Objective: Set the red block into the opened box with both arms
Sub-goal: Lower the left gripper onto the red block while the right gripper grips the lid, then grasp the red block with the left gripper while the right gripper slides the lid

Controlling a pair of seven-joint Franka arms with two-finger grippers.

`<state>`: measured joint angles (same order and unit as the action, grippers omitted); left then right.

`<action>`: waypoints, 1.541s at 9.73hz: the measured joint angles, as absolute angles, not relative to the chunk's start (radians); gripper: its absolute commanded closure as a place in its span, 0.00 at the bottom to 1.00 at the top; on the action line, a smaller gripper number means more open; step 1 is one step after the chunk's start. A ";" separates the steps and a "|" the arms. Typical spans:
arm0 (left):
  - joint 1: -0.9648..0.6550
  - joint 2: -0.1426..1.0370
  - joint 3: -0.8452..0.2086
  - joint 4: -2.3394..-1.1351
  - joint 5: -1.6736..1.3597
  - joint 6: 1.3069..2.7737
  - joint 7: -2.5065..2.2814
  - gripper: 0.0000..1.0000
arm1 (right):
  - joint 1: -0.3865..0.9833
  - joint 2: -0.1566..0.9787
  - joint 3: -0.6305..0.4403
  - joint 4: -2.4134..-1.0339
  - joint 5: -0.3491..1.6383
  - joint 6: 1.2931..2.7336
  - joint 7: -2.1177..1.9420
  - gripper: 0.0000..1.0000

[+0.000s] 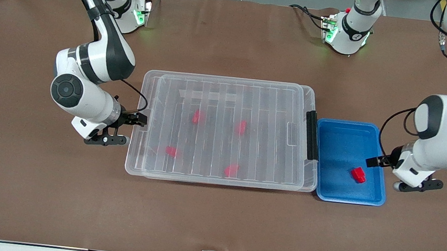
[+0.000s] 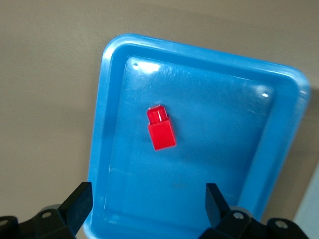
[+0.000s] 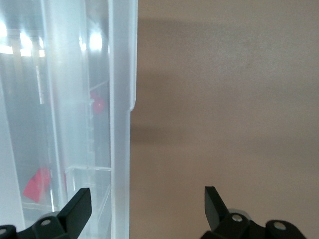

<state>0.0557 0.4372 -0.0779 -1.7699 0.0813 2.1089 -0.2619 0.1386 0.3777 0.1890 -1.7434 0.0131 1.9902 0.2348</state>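
Observation:
One red block lies in a blue tray beside the box, toward the left arm's end of the table. The clear box sits mid-table with its ribbed lid lying on it. A black latch bar runs along the short side next to the tray. Several more red blocks show through the lid. My left gripper hangs open over the tray's edge, empty. My right gripper stands open at the box's short side, straddling its rim.
Brown table surface surrounds the box and tray. The two arm bases stand along the table edge farthest from the front camera, with cables beside them.

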 measured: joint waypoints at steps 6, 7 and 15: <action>0.059 0.582 -0.076 -1.773 0.110 2.307 -0.489 0.06 | 0.118 0.392 0.187 -1.750 -0.030 1.997 0.223 0.00; 0.060 0.607 -0.076 -1.773 0.110 2.326 -0.493 0.07 | 0.103 0.391 0.187 -1.750 -0.033 1.992 0.201 0.00; 0.060 0.635 -0.077 -1.773 0.110 2.332 -0.493 0.81 | -0.035 0.388 0.179 -1.746 -0.041 1.901 -0.055 0.00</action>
<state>0.0597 0.6348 -0.0769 -1.7730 0.1100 2.3317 -0.4935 -0.0355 0.3883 0.1786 -1.7463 -0.0412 1.9011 -0.0551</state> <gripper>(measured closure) 0.559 0.000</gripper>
